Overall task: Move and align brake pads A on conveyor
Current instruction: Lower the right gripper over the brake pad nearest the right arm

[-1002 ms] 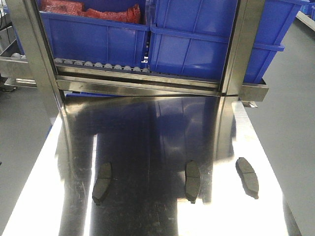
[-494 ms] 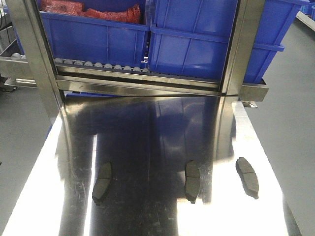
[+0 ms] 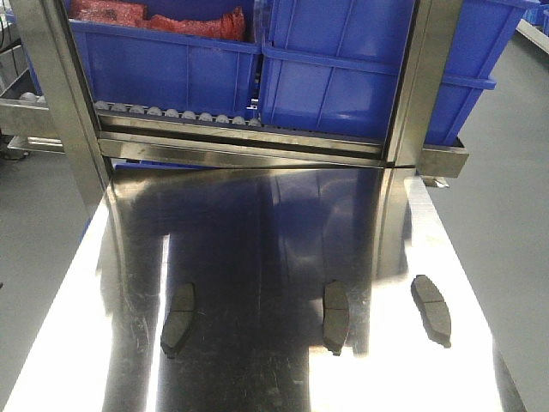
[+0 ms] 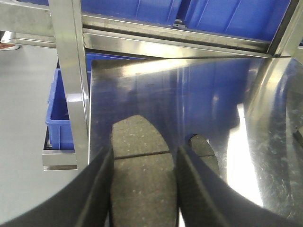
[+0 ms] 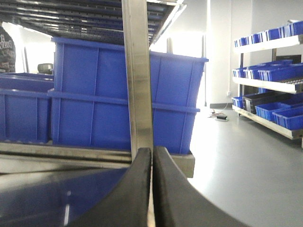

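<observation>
Black fingers (image 4: 97,189) of the left gripper (image 4: 144,156) are closed against both long edges of a grey brake pad (image 4: 139,142), which is held over the stainless steel table (image 4: 213,94). The right gripper (image 5: 152,156) is seen pressed together with nothing held, only a thin slit being left. Three more are laid well apart on the table: left pad (image 3: 178,320), middle pad (image 3: 335,317), right pad (image 3: 431,309), before blue bins (image 3: 343,77).

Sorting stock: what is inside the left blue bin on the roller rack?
Above the rim of the blue bin, red crumpled material shows; anything beneath is hidden by its wall.
</observation>
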Controlling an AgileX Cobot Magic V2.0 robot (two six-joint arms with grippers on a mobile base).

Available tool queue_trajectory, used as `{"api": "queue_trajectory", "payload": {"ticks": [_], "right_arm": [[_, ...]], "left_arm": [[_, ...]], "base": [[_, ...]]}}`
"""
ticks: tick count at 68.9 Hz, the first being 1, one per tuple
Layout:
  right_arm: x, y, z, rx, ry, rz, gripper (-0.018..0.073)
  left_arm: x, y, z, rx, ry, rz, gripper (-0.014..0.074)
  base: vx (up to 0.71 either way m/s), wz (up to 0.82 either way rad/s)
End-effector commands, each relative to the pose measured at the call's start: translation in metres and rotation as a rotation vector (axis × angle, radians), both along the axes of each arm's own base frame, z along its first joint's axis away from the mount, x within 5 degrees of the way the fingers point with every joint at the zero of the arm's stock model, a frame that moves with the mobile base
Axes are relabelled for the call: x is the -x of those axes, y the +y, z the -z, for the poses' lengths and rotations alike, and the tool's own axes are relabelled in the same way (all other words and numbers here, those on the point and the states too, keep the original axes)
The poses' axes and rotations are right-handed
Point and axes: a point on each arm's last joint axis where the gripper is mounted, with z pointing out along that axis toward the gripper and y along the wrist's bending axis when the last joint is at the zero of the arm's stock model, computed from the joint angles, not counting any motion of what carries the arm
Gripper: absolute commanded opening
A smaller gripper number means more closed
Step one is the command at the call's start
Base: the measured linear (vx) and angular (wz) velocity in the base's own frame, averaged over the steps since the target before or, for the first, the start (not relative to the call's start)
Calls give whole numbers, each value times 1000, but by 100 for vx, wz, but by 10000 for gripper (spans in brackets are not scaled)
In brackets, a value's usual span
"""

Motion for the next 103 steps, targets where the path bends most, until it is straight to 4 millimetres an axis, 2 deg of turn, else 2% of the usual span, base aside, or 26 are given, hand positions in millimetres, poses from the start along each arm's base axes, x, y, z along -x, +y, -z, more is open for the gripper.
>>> {"api": "queue_trajectory", "payload": {"ticks": [1,8,18,29,37,49,65,73,82,94,103], "right_arm": [[2,0,-31,25,-57,3,-11],[-10,-1,-42,-6,59,6,-11],[-38,-3,-56,-72,271,7,-11],[-70,-5,-58,-90,590,21,-11],[-86,-6,-50,-120,758,23,-11],[-98,-6,-35,-152,870,26,-11],[-98,-5,-31,-132,925,16,10],[-101,-4,-39,-84,931,-15,80],[-110,0,-54,-76,932,-69,228],[-131,3,-63,-50,960,-130,426],[-152,5,-63,-64,999,-152,480]], "left_arm": [[-2,0,-18,38,-120,-11,-6],[-2,0,-18,38,-120,-11,-6],[-2,0,-18,38,-120,-11,-6],[-2,0,-18,38,-120,-11,-6],[-2,0,-18,38,-120,-11,-6],[-2,0,-18,38,-120,-11,-6],[-2,0,-18,38,-120,-11,-6],[-2,0,-18,38,-120,-11,-6],[-2,0,-18,38,-120,-11,-6],[-2,0,-18,38,-120,-11,-6],[-2,0,-18,38,-120,-11,-6]], "base": [[0,0],[0,0],[0,0],[0,0],[0,0],[0,0],[0,0],[0,0],[0,0],[0,0],[0,0]]}}
